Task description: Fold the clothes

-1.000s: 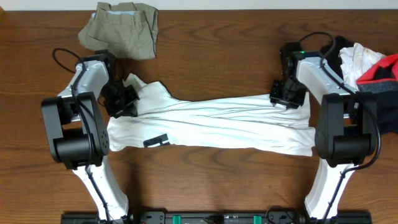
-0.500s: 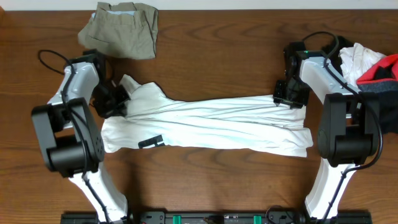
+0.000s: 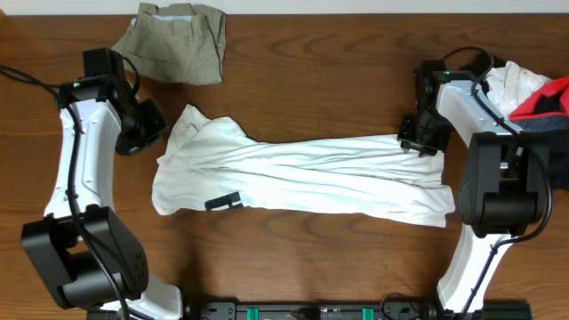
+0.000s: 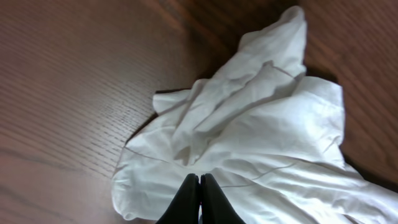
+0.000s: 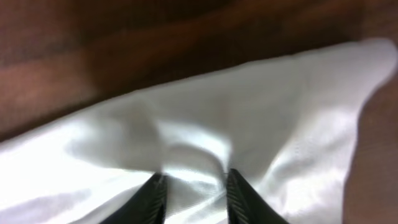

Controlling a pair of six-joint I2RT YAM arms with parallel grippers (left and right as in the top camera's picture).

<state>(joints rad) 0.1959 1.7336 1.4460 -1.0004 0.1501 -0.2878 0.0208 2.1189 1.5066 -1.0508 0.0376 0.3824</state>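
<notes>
While the white top (image 3: 302, 178) lies stretched across the middle of the table (image 3: 302, 71), the left gripper (image 4: 199, 178) hangs over its crumpled left end, fingers pressed together. The right gripper (image 5: 194, 179) straddles a ridge at the right end, fingers spread.

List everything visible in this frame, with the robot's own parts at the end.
white top: 1, white with a black mark, spread across the table's middle
khaki garment: 1, khaki, crumpled at the far left
white piece: 1, white, in the pile at the right edge
red piece: 1, red, same pile
dark piece: 1, black, below the red piece
table: 1, brown wood, under everything
arms: 2, white and black, one each side
left hand: 1, black, shut, by the top's left end
right hand: 1, black, open, astride a fold at the top's right corner
</notes>
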